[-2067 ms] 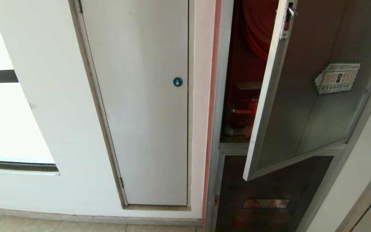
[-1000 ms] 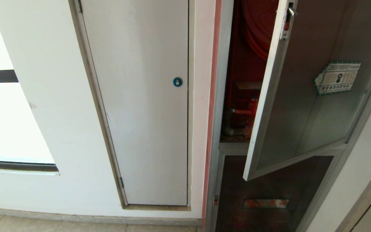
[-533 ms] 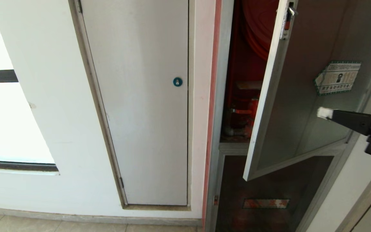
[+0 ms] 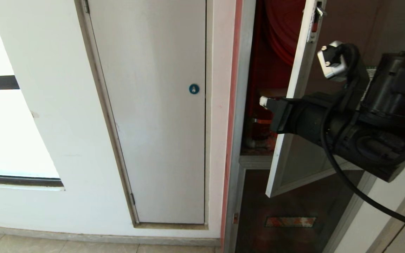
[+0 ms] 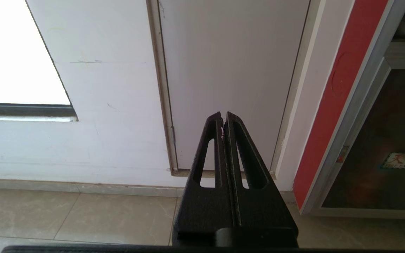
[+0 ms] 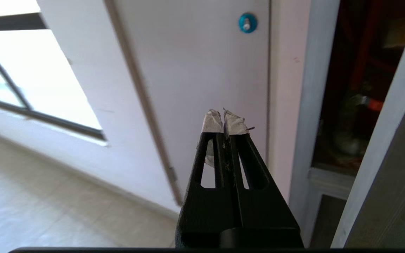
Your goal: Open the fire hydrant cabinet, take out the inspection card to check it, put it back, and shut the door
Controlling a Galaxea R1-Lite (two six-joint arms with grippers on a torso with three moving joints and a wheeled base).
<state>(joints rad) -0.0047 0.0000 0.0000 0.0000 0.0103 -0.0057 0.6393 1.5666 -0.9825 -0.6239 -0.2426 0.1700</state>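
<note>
The fire hydrant cabinet [image 4: 244, 105] stands at the 3 o'clock side of the head view, its door [image 4: 295, 105] swung partly open on a dim red interior where a red hose reel [image 4: 281, 31] at 1 o'clock is cut off by the frame's top edge and a valve [image 4: 258, 121] is only faintly made out. The inspection card cannot be picked out anywhere. The right arm now covers most of the door's glass and hides the hexagonal sticker that showed half a second ago; back then only the arm's tip poked in from 3 o'clock. The right claw [image 4: 264, 101], fingers pressed together and empty, with white-taped fingertips [image 6: 220, 121], points toward 9 o'clock across the door's free edge in front of the opening. The left claw [image 5: 223, 121], fingers together, hangs low, facing the plain white door [image 4: 153, 105] with the blue lock [image 4: 194, 89].
</note>
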